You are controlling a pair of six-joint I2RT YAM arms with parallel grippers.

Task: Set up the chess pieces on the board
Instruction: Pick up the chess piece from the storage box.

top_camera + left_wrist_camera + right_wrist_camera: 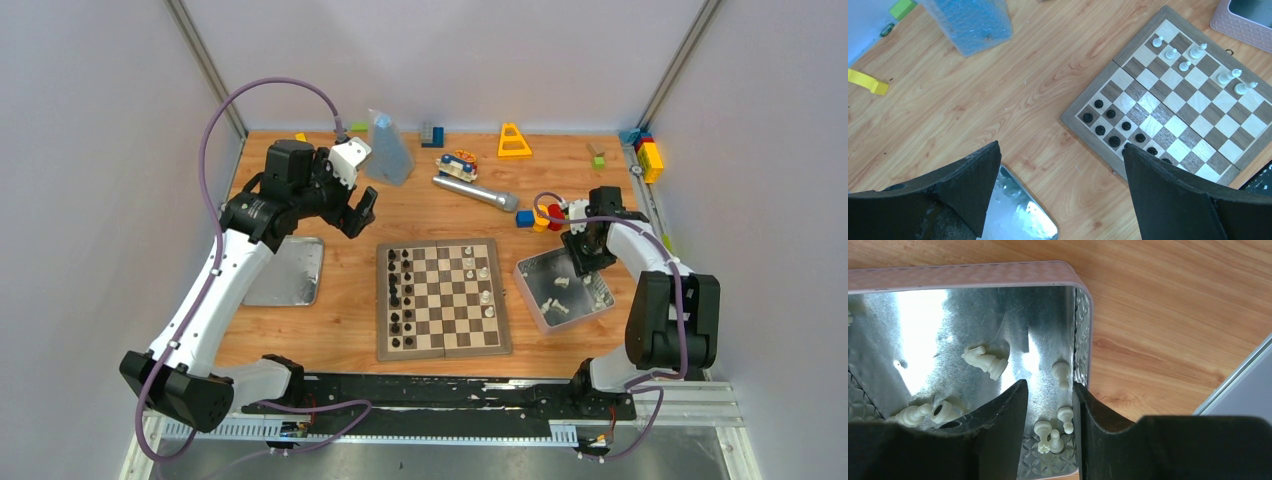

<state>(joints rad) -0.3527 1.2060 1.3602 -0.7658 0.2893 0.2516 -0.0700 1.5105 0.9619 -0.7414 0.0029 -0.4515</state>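
Your right hand hangs inside the rim of the metal tin, just beside the board. Its fingers are parted only narrowly and nothing is pinched between them. That tight gap suits the small cream pawns lying against the tin's wall beneath it. A knight lies on its side nearby.

Most of the white chess pieces sit in the tin, while a handful stand along the board's right edge, facing the black pieces opposite.

Your left hand is raised above the table, spread wide and empty, beyond the flat lid. It is apparently held clear so the right arm can work.
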